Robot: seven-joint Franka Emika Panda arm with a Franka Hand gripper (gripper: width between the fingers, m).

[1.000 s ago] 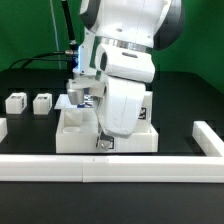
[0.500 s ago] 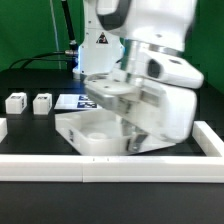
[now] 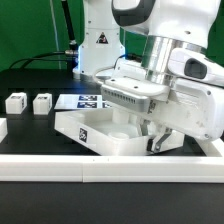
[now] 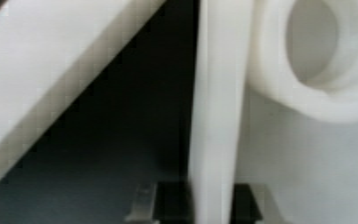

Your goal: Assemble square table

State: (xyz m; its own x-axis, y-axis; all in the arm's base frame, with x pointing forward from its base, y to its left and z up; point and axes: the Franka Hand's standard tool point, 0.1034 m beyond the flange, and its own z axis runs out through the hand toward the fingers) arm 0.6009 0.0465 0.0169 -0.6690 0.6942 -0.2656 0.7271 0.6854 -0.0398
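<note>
The square table top (image 3: 93,135) is a white rimmed slab lying rim-up on the black table, turned at an angle, with a small tag on its front wall. My gripper (image 3: 157,143) is at the middle of its front-right wall in the exterior view, shut on the rim. In the wrist view the rim wall (image 4: 217,100) runs upright between my dark fingers (image 4: 163,200), with my gripper (image 4: 206,200) closed on it. A round socket (image 4: 327,60) shows inside the slab. Two leg blocks (image 3: 15,101) (image 3: 42,102) stand at the exterior view's left, and a third (image 3: 2,128) is cut off by the edge.
The marker board (image 3: 88,101) lies behind the slab. A long low white border wall (image 3: 60,168) runs along the front and turns back at the exterior view's right (image 3: 214,139); it also shows in the wrist view (image 4: 51,70). The robot base (image 3: 100,50) stands behind.
My arm has swung toward the exterior view's right. The slab has turned and slid with it, from square-on to angled. The leg blocks have not moved.
</note>
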